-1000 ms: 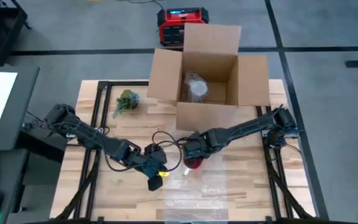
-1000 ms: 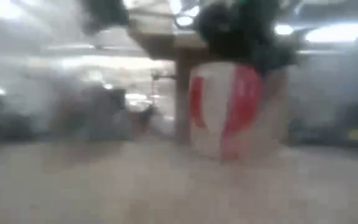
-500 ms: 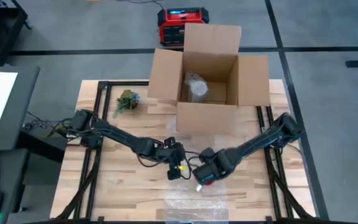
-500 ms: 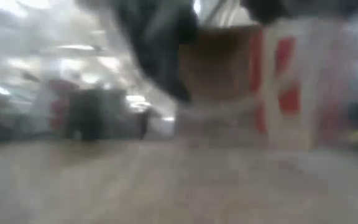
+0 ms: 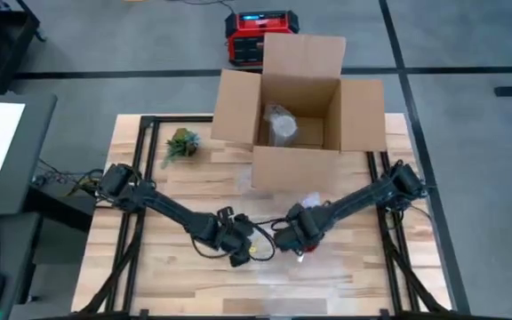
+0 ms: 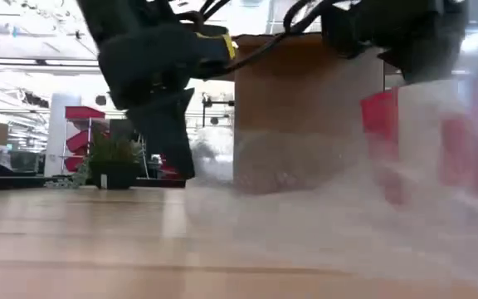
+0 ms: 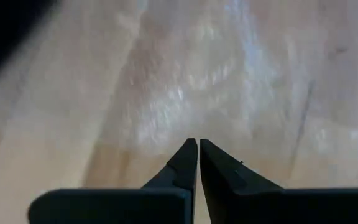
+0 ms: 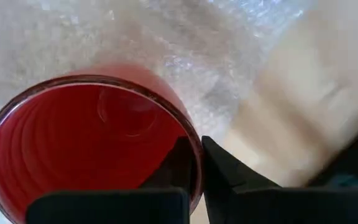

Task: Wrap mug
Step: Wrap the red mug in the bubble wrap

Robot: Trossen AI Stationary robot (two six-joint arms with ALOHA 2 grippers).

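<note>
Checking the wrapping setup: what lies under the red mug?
Clear bubble wrap is spread on the wooden table beneath the red mug. The right gripper pinches the mug's rim. The mug hides its own contact patch.

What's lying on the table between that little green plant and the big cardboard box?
Nothing: in the high view, only bare wooden table shows between the plant and the cardboard box.

Even, bright overhead light; the low view smears with blur around the mug [image 6: 421, 133], and the tabletop [image 7: 104, 93] looks soft.
</note>
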